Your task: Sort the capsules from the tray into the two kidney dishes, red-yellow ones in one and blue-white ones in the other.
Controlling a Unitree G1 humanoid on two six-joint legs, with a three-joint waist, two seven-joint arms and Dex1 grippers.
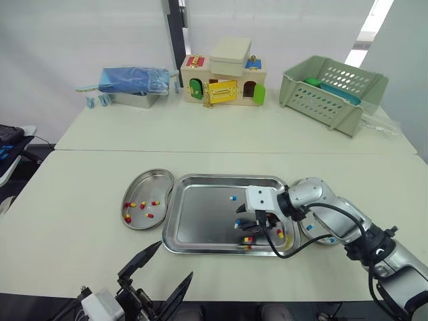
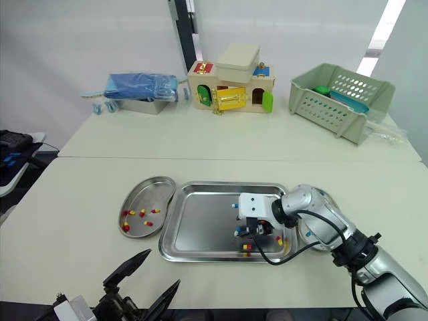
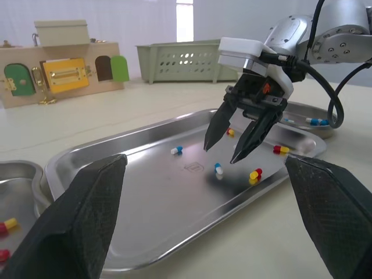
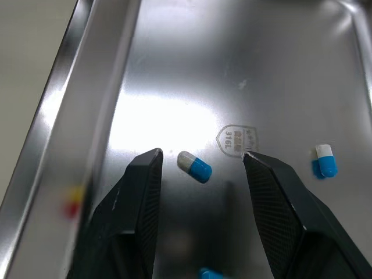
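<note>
Polished steel tray (image 1: 200, 217); right hand (image 3: 221, 152) part open above oblong blue-white capsule (image 4: 195, 167); left hand (image 1: 174, 259) wide

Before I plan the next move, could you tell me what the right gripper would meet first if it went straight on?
The right gripper points down into the tray, fingers open. Straight on, it would probably meet the blue-white capsule lying between them, then the tray floor.

The tray (image 1: 200, 221) lies at the front middle of the table (image 1: 73, 221), with the left kidney dish (image 1: 148, 176) just beside its left edge and the right kidney dish (image 3: 302, 111) just beside its right edge. Capsules (image 1: 233, 198) lie in the tray, mostly toward its right front, and in both dishes. Far behind, from left to right, stand a metal box (image 1: 137, 99), a toy house (image 1: 224, 81) and a basket (image 1: 331, 90)
</note>
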